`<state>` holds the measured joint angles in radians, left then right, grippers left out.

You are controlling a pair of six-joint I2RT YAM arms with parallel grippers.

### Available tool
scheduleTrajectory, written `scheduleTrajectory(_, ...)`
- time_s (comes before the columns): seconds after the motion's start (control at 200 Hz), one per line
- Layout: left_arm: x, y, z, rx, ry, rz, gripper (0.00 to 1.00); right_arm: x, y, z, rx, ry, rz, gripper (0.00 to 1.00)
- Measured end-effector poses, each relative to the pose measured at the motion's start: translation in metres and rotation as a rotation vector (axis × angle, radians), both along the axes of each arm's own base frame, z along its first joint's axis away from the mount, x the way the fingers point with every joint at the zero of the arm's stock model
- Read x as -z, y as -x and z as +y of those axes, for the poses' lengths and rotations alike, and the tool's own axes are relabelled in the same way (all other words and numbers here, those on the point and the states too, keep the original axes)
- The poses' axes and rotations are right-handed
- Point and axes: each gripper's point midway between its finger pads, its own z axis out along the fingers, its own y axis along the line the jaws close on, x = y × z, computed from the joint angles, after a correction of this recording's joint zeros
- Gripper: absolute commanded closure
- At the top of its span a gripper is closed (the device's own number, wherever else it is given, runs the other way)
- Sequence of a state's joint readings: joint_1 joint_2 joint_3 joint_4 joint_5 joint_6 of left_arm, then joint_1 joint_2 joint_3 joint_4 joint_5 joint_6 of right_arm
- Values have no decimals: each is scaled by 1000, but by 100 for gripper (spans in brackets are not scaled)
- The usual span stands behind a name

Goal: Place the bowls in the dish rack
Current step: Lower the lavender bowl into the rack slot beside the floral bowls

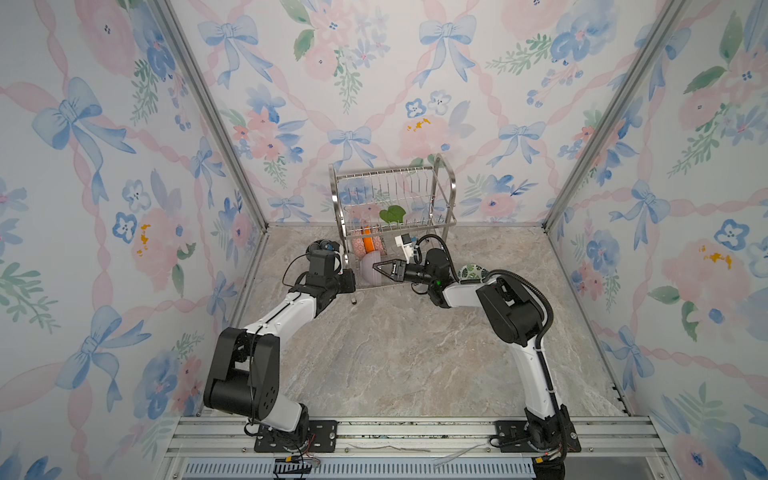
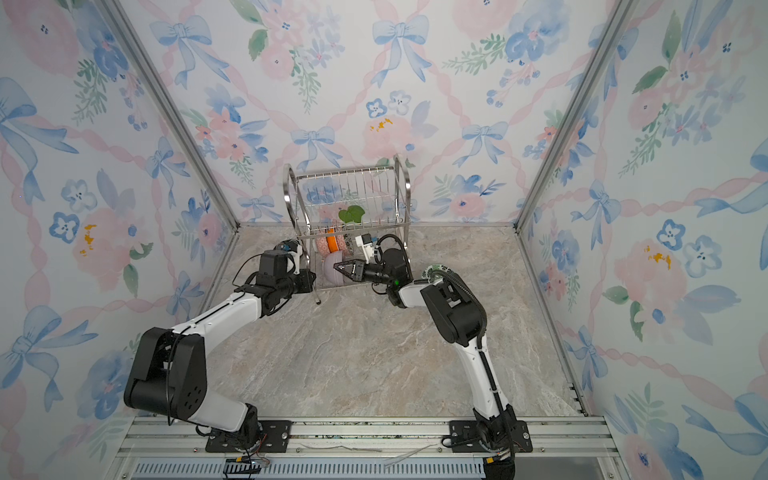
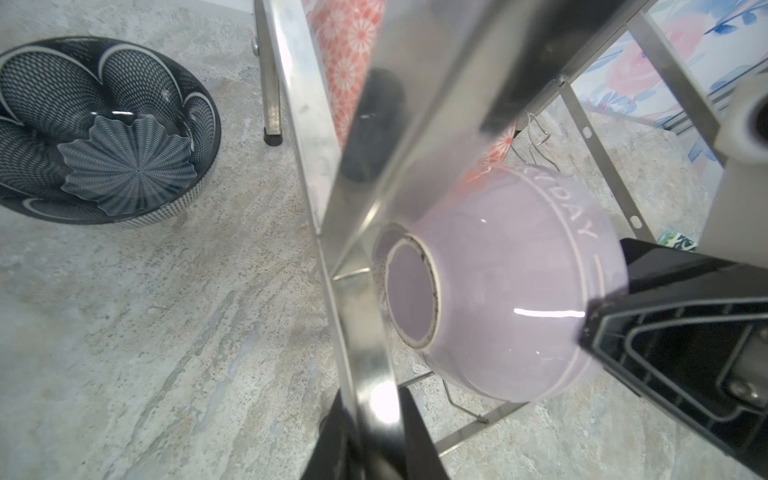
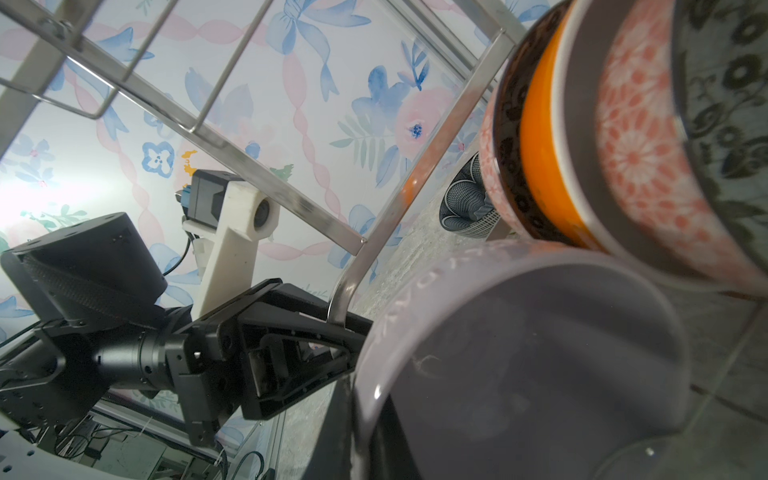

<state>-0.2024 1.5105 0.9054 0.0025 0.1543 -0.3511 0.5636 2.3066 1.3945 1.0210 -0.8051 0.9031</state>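
Note:
The steel dish rack (image 1: pixel 392 195) (image 2: pixel 347 191) stands at the back wall. My left gripper (image 3: pixel 370 411) (image 1: pixel 352 282) is shut on the rack's front-left frame strip. My right gripper (image 4: pixel 365 415) (image 1: pixel 376 268) is shut on the rim of the lavender bowl (image 3: pixel 511 291) (image 1: pixel 370 272), which stands tipped on its side in the lower tier. Behind it, two pink-outside bowls (image 4: pixel 640 137) and an orange one (image 4: pixel 544 137) stand on edge. The dark blue bowl (image 3: pixel 104 129) sits on the table left of the rack. In both top views the green-leaf bowl (image 1: pixel 473 273) (image 2: pixel 434 271) lies behind my right arm.
A green leaf-shaped piece (image 1: pixel 392 215) hangs in the rack's upper tier. The rack's leg (image 3: pixel 272 124) stands close to the dark blue bowl. Floral walls close in the marble table (image 1: pixel 395 353) on three sides, and a metal rail (image 1: pixel 415 432) runs along its front.

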Motion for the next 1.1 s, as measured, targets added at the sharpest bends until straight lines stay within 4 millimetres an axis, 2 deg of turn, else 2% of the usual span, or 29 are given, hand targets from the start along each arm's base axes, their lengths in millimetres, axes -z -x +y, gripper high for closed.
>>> scheduleTrajectory(0.275, 0, 0, 0, 0, -1, 0, 100, 2, 3, -1, -10, 60, -33, 96)
scheduleTrajectory(0.69, 0, 0, 2, -8, -7, -1, 100, 2, 3, 1, -35, 96, -47, 85)
scheduleTrajectory(0.76, 0, -1, 3, -13, -11, -3, 99, 4, 4, 1, -37, 101, -43, 83)
scheduleTrajectory(0.92, 0, -1, 3, -14, -12, -3, 98, 11, 6, 2, -42, 122, -13, 73)
scheduleTrajectory(1.1, 0, -1, 3, -12, -14, -4, 98, 16, 8, 4, -40, 137, -1, 71)
